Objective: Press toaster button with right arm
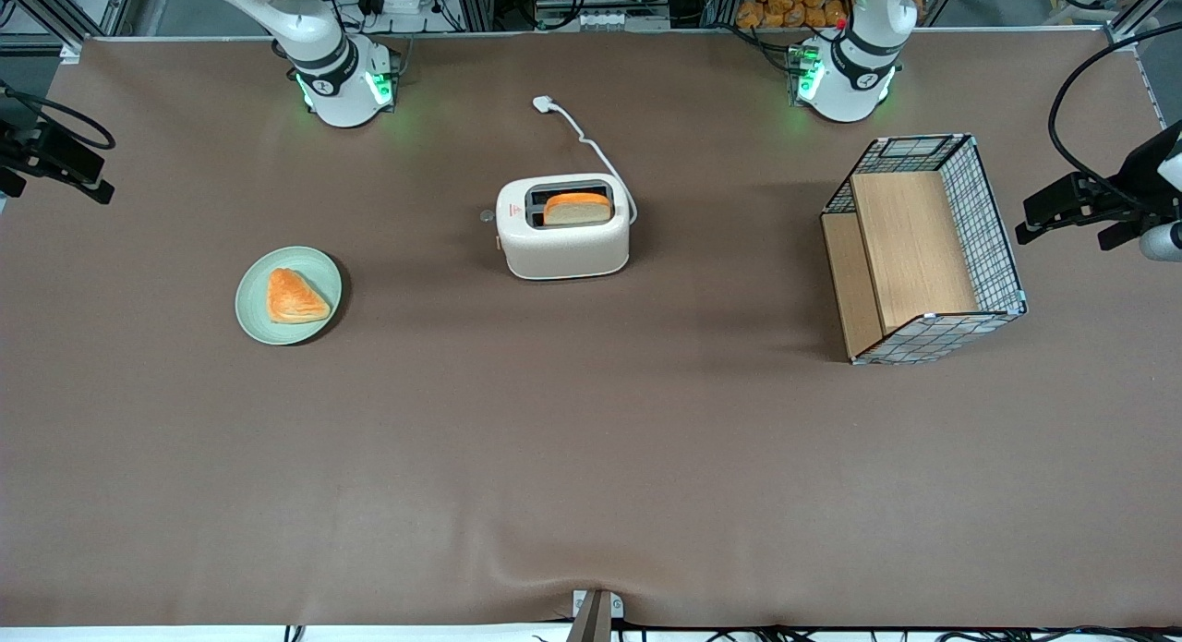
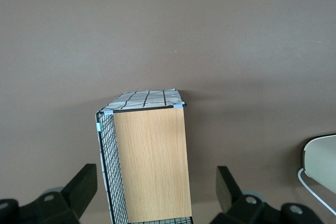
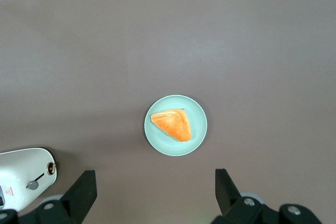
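Nearest the front camera you have only bare brown desk (image 1: 591,457). Take the toaster (image 1: 563,240) as your landmark: it stands upright near the middle of the desk, with a slice of bread (image 1: 577,207) sitting in one of its slots. Nearer the camera than the toaster and toward the working arm's end lies a green plate (image 1: 288,295) with a triangular pastry (image 1: 295,296) on it, well apart from the toaster. Toward the parked arm's end stands a wire basket (image 1: 926,247) with wooden panels inside. The button (image 1: 487,215) sticks out from the toaster's narrow end that faces the plate. A white cord (image 1: 591,143) runs from the toaster away from the camera and ends in a plug (image 1: 543,103). Your hand (image 3: 155,192) hangs high above the plate, well clear of the toaster, its two fingers (image 3: 81,190) spread wide and holding nothing. The right arm (image 1: 323,60) rises from its base, farther from the camera than the toaster.
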{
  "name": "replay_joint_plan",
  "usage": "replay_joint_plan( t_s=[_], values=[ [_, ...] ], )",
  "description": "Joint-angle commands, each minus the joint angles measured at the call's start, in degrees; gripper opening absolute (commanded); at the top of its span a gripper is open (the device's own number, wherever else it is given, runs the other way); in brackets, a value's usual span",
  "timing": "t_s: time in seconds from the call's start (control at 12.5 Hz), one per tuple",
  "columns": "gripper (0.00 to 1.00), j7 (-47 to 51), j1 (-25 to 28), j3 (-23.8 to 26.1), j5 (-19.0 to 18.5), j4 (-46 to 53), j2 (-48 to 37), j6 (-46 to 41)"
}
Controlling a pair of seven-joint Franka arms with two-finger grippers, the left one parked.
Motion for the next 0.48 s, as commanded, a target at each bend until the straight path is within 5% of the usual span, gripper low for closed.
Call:
replay_joint_plan(
  t_s=[0.0,0.4],
  values=[
    [1.00,-0.9,-1.0,0.8,-1.1,-0.3,-1.0,-0.2],
    [1.00,-0.9,-1.0,0.8,0.0,-0.4,-0.8,0.2]
  ],
)
